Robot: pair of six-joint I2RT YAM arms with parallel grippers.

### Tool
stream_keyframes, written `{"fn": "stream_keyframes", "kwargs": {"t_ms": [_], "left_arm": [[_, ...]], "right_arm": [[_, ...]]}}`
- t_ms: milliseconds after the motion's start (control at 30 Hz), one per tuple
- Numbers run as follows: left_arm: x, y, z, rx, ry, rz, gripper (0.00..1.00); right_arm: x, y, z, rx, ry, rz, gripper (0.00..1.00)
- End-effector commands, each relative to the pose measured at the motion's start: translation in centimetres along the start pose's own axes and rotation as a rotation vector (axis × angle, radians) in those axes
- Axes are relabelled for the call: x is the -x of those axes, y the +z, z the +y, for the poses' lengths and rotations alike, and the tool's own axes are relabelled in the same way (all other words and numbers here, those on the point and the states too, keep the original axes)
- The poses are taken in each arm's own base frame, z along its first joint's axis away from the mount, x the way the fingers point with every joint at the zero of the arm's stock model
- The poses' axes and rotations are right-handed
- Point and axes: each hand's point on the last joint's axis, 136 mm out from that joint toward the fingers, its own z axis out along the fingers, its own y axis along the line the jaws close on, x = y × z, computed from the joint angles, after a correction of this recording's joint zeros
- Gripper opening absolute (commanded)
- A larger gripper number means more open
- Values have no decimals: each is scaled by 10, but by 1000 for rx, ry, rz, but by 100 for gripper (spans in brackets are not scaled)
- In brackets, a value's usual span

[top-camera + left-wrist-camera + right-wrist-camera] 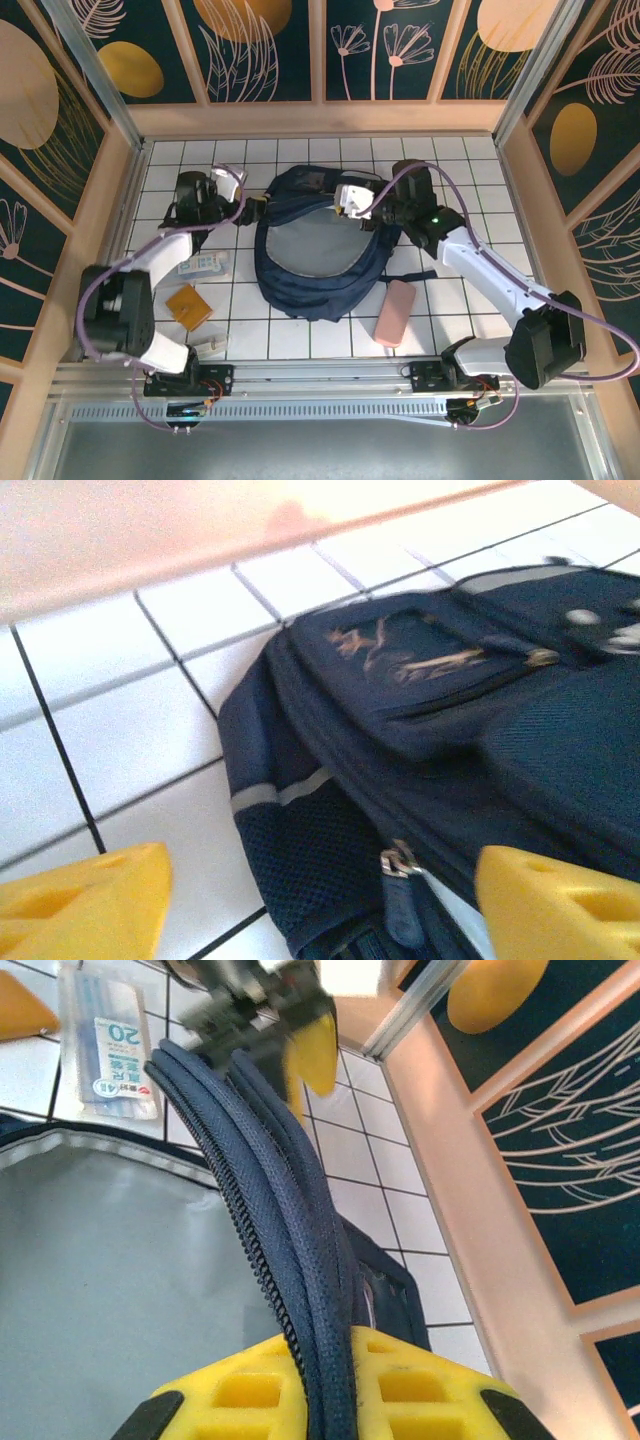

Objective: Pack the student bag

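On the white-tiled bench the student bag lies centred, grey lining showing; the right tool is clenched on its raised zipper rim, the left tool spread empty beside it, so that rim wants holding high and steady for loading.

Lighting was bright and even from above. Beyond the left fingers the wall glared pale, and everything looked softly blurred.
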Motion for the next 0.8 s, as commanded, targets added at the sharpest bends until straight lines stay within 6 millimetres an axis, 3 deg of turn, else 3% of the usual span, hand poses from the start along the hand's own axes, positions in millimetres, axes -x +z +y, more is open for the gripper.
{"fn": "stream_keyframes", "kwargs": {"t_ms": [0, 133, 167, 233, 333, 400, 567, 767], "left_arm": [[1, -23, -31, -85, 365, -57, 83], [-8, -50, -76, -250, 575, -133, 83], [-5, -56, -88, -285, 602, -178, 98], [-3, -56, -100, -280, 677, -191, 99], [5, -41, -102, -192, 769, -150, 99], [20, -38, -105, -210, 760, -188, 99], [44, -28, -100, -148, 783, -233, 99], [67, -37, -99, -44, 862, -327, 96]], "right_arm": [[38, -9, -43, -96, -11, -149, 0], [30, -3, -53, -97, 45, -159, 0], [30, -2, -53, -88, 46, -164, 0], [31, 2, -51, -63, 37, -180, 0], [37, 6, -42, -3, 11, -207, 0], [40, 9, -34, 28, -10, -212, 0], [34, 15, -21, 56, -20, -171, 0], [22, 19, -14, 52, -12, -125, 0]]}}
